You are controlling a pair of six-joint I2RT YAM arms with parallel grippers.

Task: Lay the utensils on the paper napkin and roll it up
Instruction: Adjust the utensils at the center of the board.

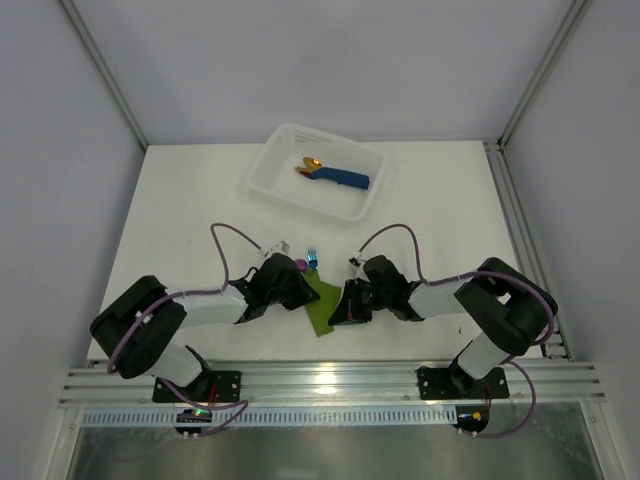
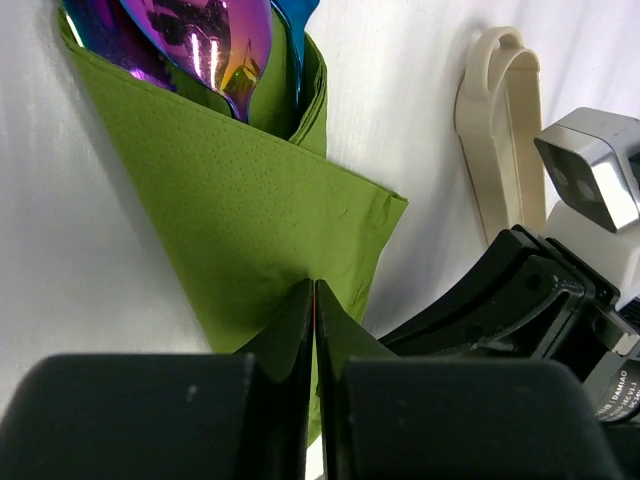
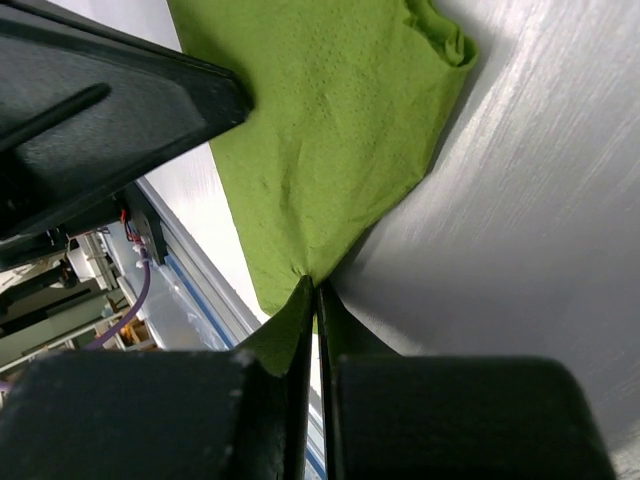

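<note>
The olive-green paper napkin [image 1: 322, 308] lies folded over the utensils [image 1: 306, 263] between my two arms. In the left wrist view the napkin [image 2: 240, 210] wraps the iridescent purple-blue utensils [image 2: 215, 45], whose heads stick out at its far end. My left gripper [image 2: 315, 288] is shut at the napkin's middle. My right gripper [image 3: 316, 288] is shut on an edge of the napkin [image 3: 330, 130], pinching a corner of the paper. From above, the left gripper [image 1: 306, 292] and the right gripper [image 1: 340, 304] flank the napkin closely.
A white basket tray [image 1: 280, 150] at the back holds a blue rolled napkin with gold cutlery [image 1: 340, 178]. A beige oblong piece [image 2: 500, 130] lies on the table to the right of the napkin. The metal rail [image 1: 320, 382] runs along the near table edge.
</note>
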